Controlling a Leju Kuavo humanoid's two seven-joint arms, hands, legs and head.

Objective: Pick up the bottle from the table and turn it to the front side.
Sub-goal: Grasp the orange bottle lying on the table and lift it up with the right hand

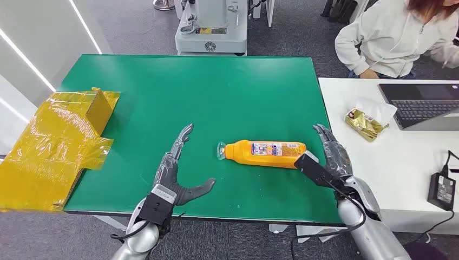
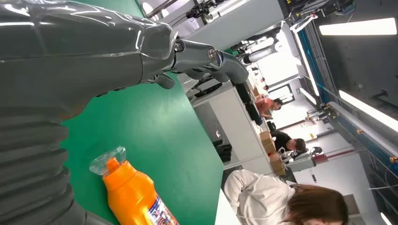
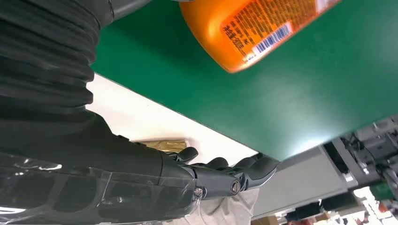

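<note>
An orange bottle (image 1: 265,153) lies on its side on the green table (image 1: 205,92), its clear cap toward my left and its label with small print and a barcode facing up. My left hand (image 1: 176,170) hovers open to the left of the cap, fingers stretched forward, thumb out, holding nothing. My right hand (image 1: 331,157) is open just beyond the bottle's base, fingers extended, not touching it. The left wrist view shows the bottle (image 2: 136,197) with its cap near my left hand (image 2: 70,61). The right wrist view shows the bottle's base (image 3: 253,28) near my right hand (image 3: 141,178).
A yellow plastic-wrapped box (image 1: 59,146) sits at the table's left edge. To the right stands a white desk (image 1: 379,162) with a laptop (image 1: 427,105), a gold packet (image 1: 365,123) and a power adapter (image 1: 443,189). A person (image 1: 398,35) sits behind it.
</note>
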